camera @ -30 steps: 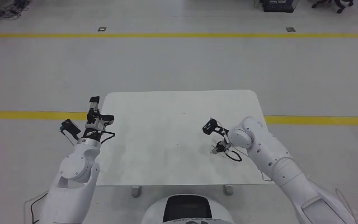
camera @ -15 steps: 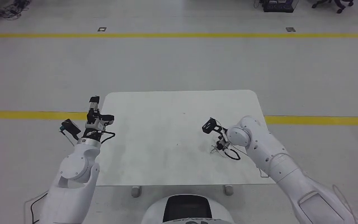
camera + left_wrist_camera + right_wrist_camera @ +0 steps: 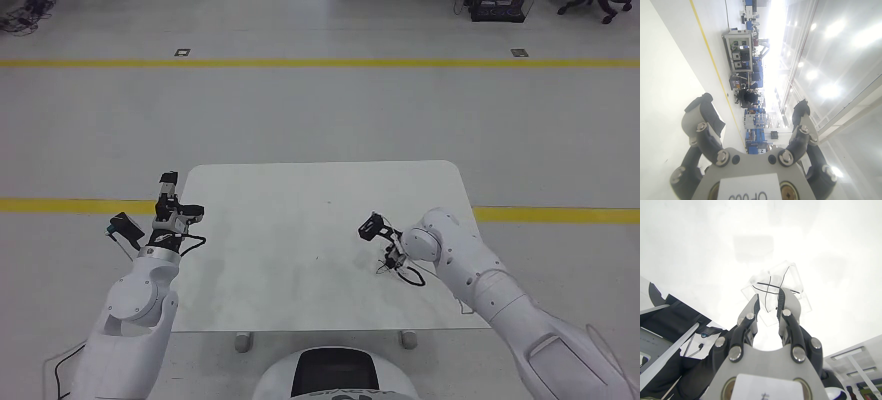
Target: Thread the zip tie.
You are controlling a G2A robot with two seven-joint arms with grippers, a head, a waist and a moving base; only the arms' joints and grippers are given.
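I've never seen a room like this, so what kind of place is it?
Probably a robot lab or factory hall: a yellow line painted on a wide floor, a white table, and an equipment cabinet behind.

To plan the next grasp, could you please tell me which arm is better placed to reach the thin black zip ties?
Right. The right tool is closing over the thin black zip ties on the clear plastic block; the left tool sits at the white table's opposite edge, pointing away.
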